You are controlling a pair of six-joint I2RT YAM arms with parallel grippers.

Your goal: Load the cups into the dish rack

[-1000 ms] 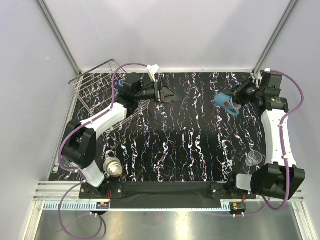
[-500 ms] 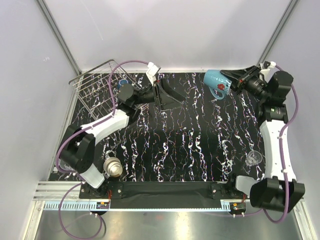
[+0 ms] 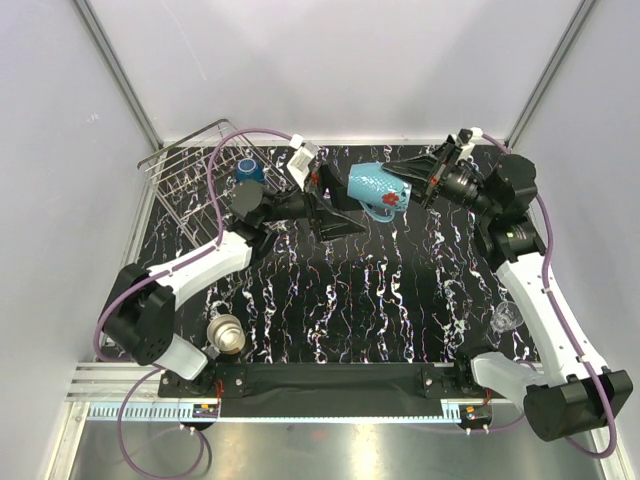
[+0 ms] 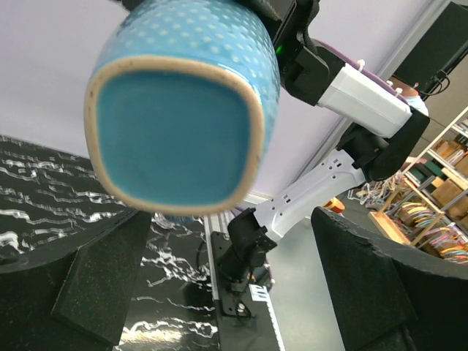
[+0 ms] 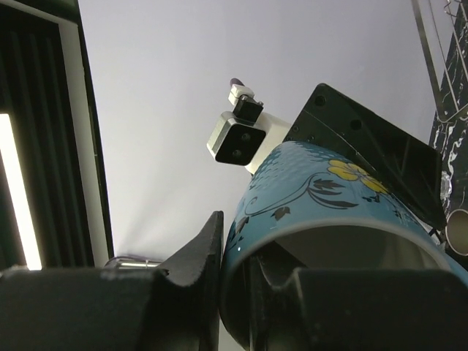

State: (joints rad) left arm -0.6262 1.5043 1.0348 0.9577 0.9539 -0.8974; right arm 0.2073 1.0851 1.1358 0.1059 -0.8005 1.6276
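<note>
My right gripper [image 3: 418,180] is shut on the rim of the light blue cup [image 3: 377,190] and holds it on its side above the table's far middle. In the right wrist view one finger [image 5: 196,269] is outside the rim and one inside the light blue cup [image 5: 329,197]. My left gripper [image 3: 342,206] is open, just left of the cup's base. In the left wrist view the light blue cup [image 4: 179,110] hangs above the open left gripper [image 4: 234,292]. The dark blue cup [image 3: 250,172] sits in the dish rack [image 3: 185,165]. The beige-silvery cup [image 3: 226,333] and the clear glass cup [image 3: 507,317] stand on the table.
The dish rack fills the far left corner by the frame post. The table is black marble-patterned [image 3: 380,290]. The beige-silvery cup stands near the left arm's base, the clear glass beside the right arm's lower link. White walls close in on both sides.
My right arm has carried the light blue cup from the far right leftward to the far middle. My left gripper has moved a little toward the near side and risen to meet it, staying open.
</note>
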